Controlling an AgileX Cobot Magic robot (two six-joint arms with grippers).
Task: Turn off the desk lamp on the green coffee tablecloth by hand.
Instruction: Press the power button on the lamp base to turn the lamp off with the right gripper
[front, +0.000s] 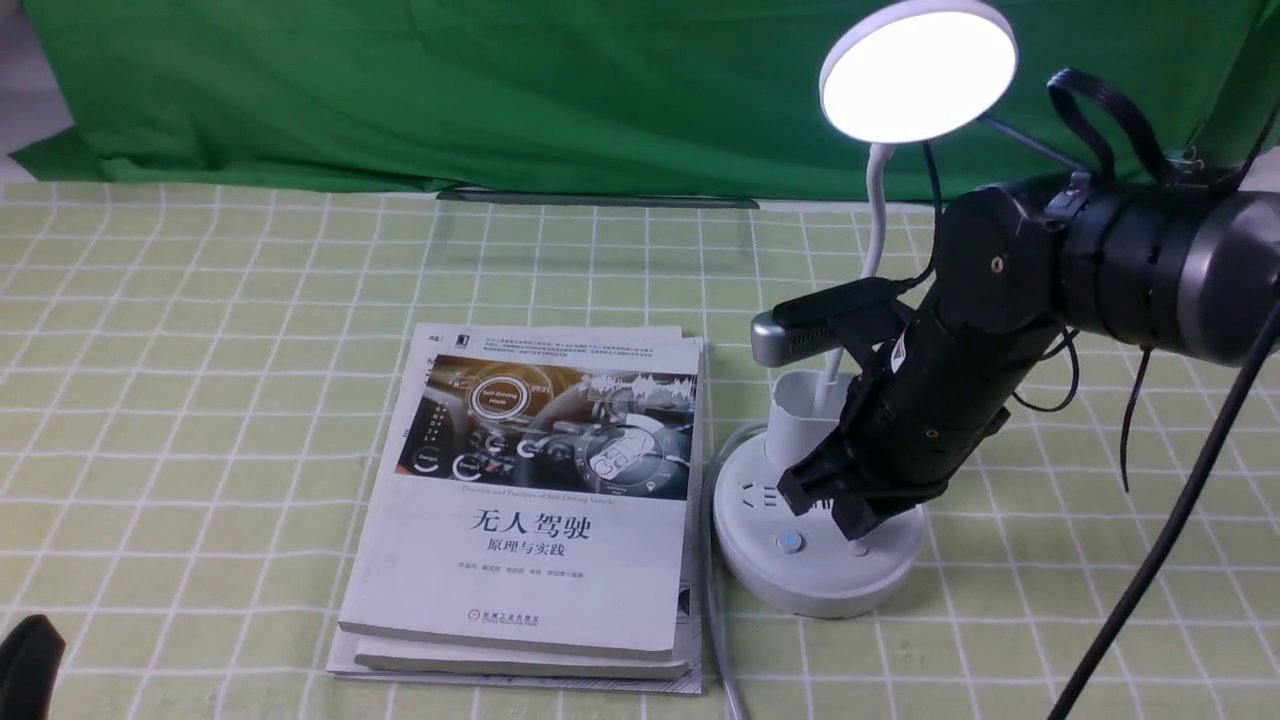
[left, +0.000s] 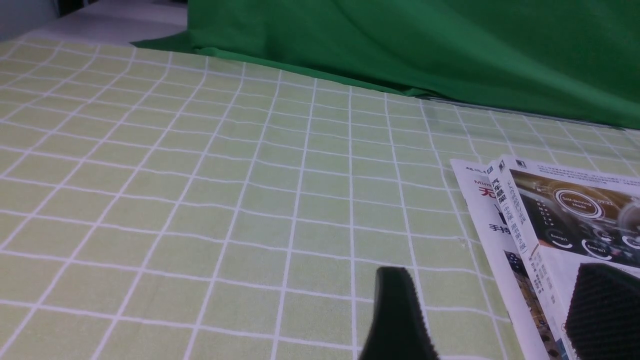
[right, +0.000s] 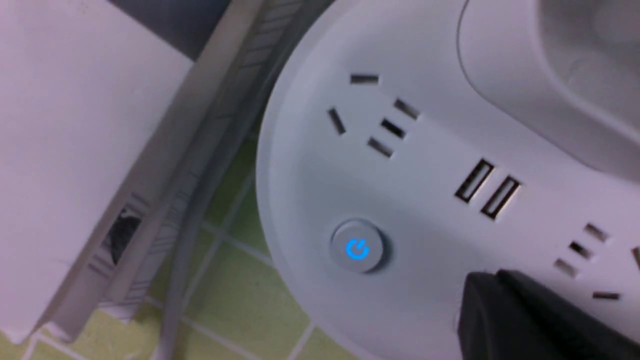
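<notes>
The desk lamp stands on the green coffee tablecloth (front: 200, 400) at the right, and its disc head (front: 918, 70) is lit. Its round base (front: 800, 585) shows sockets and a blue-lit power button (front: 790, 542). My right gripper (front: 852, 528) is shut, its tip down on the base just right of that button. In the right wrist view the closed fingertips (right: 482, 287) sit on the base (right: 425, 165) beside the blue button (right: 357, 247). My left gripper (left: 495, 305) is open and empty, low over the cloth (left: 200, 200) at the front left.
A stack of books (front: 540, 500) lies just left of the lamp base, also in the left wrist view (left: 550, 210). A grey cable (front: 715, 610) runs from the base toward the front edge. A dark green backdrop cloth (front: 500, 90) hangs at the back.
</notes>
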